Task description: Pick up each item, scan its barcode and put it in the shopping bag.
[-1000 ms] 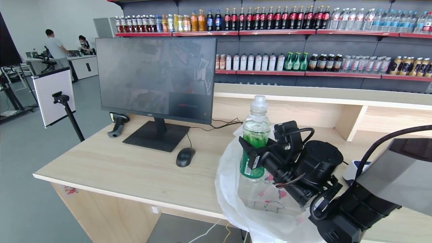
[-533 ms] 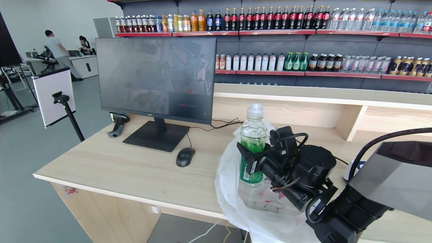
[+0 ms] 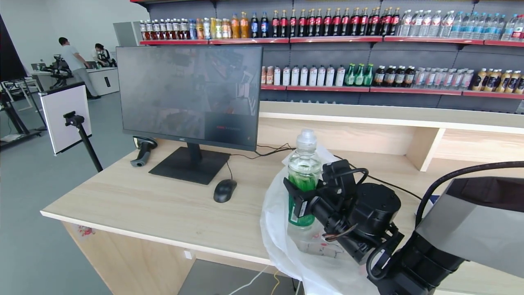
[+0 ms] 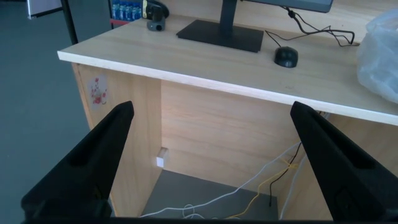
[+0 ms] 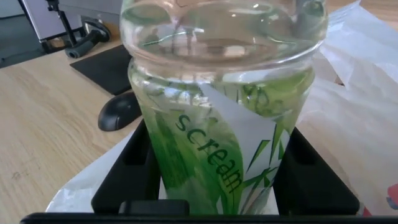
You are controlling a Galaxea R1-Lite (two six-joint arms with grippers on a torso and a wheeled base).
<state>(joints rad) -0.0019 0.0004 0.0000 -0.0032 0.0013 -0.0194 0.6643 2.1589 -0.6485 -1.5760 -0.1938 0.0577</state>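
Observation:
A clear bottle (image 3: 303, 180) with a green label and a white cap stands upright in my right gripper (image 3: 303, 191), which is shut on its labelled middle. The bottle's lower part sits inside the mouth of the translucent white shopping bag (image 3: 278, 237) at the counter's front edge. Close up in the right wrist view, the bottle (image 5: 221, 118) stands between the black fingers (image 5: 127, 177), with the bag (image 5: 354, 124) behind it. My left gripper (image 4: 211, 162) is held open in front of the counter's front edge, its two dark fingers wide apart. A handheld barcode scanner (image 3: 142, 150) rests left of the monitor.
A monitor (image 3: 189, 96) on a stand and a black mouse (image 3: 224, 190) occupy the wooden counter (image 3: 143, 205). A raised wooden ledge (image 3: 368, 114) runs behind, with drink shelves beyond. Cables trail behind the bag. A tripod with a white board (image 3: 65, 116) stands at the left.
My right gripper has lowered the bottle and carried it slightly left, deeper into the bag's mouth. The left arm has not visibly moved.

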